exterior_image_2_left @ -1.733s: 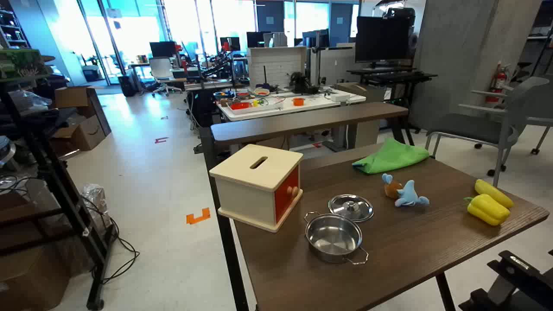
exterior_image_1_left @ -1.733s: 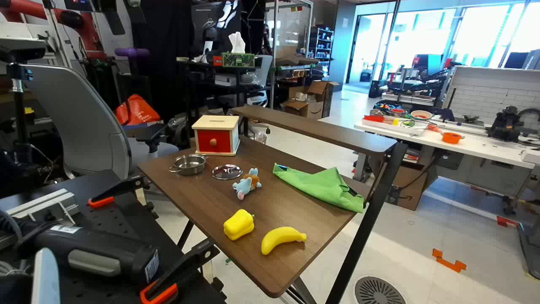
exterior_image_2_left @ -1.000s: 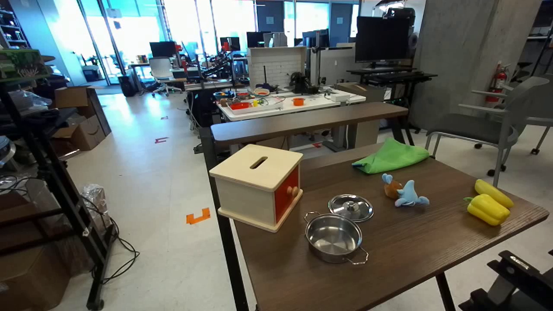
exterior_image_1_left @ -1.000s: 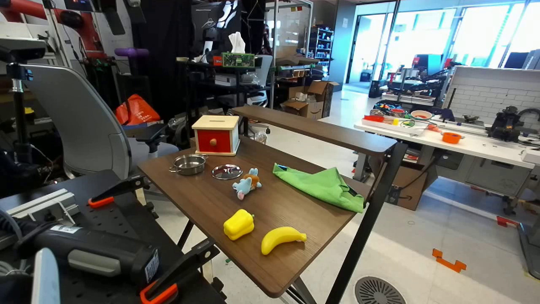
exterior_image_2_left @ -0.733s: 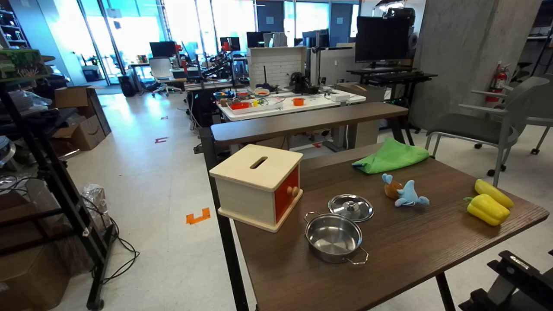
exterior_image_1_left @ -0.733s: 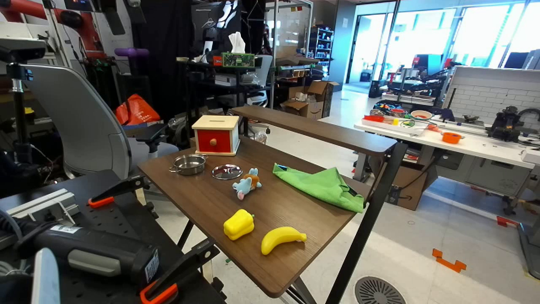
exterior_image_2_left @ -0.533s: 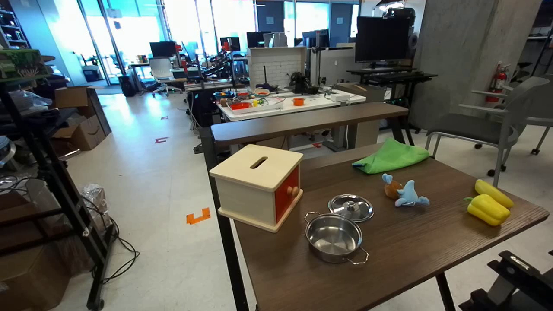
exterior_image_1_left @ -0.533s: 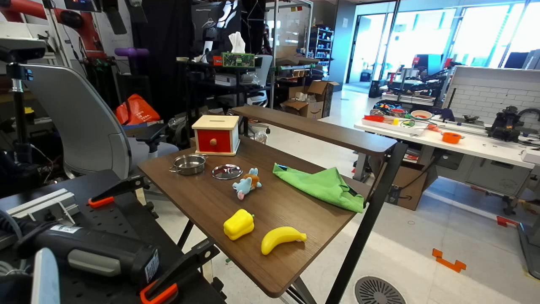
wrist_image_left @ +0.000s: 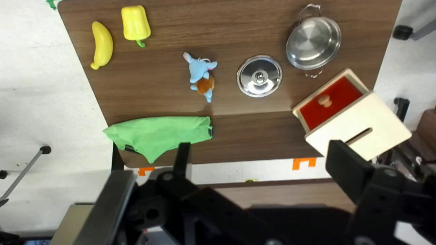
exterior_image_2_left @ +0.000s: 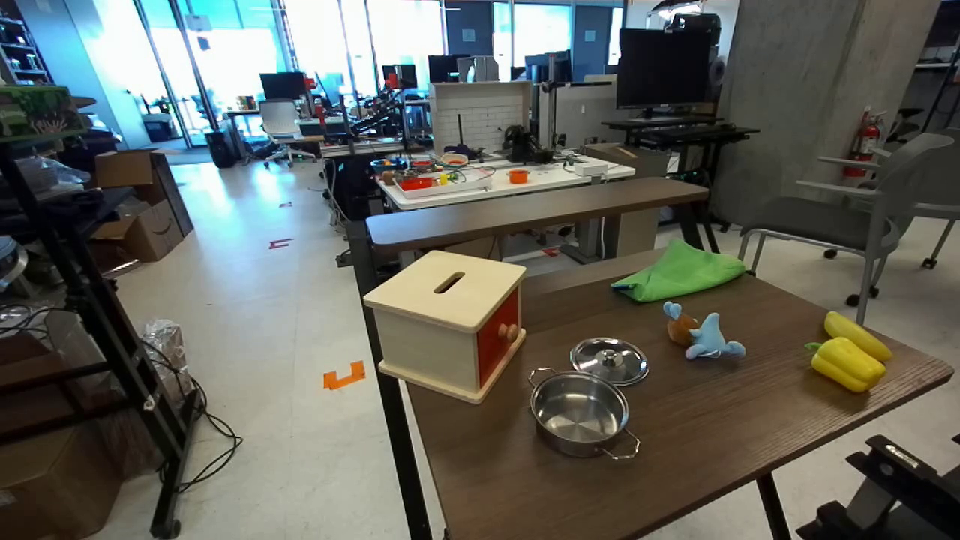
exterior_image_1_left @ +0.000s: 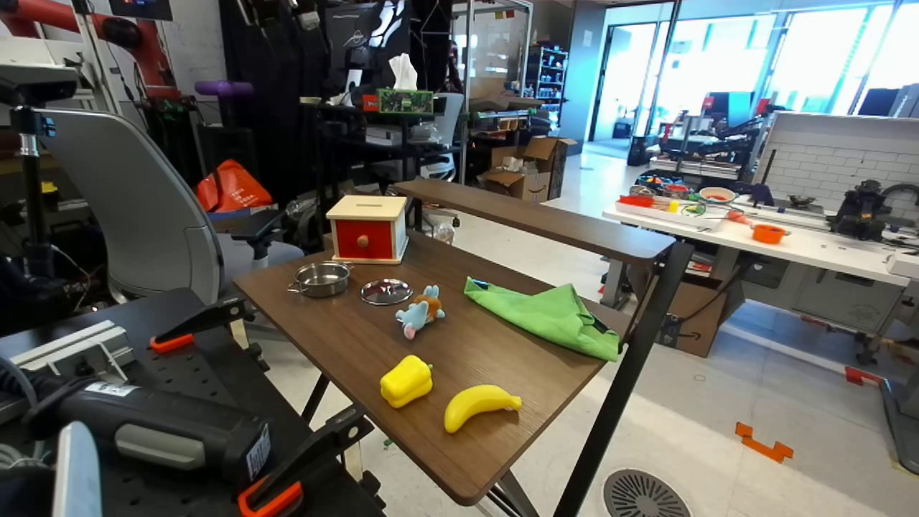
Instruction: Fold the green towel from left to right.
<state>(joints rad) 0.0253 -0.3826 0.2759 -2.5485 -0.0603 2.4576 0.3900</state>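
Note:
The green towel lies rumpled and elongated on the brown table, by the far long edge under the raised shelf side. It also shows in an exterior view, with one part peaked up, and in the wrist view at lower left. Small dark tags show at its ends. My gripper is open and empty, high above the table. In the wrist view its left fingertip appears just below the towel's right end, apart from it. Dark parts that look like my gripper show at the top edge of an exterior view.
A raised shelf runs along the table's far side. A wooden box with a red drawer, a steel pot, its lid, a blue plush toy, a yellow pepper and a banana stand around the table.
The dark gripper parts at the top edge of an exterior view have moved to the right in the last half second. The towel and other objects have not moved.

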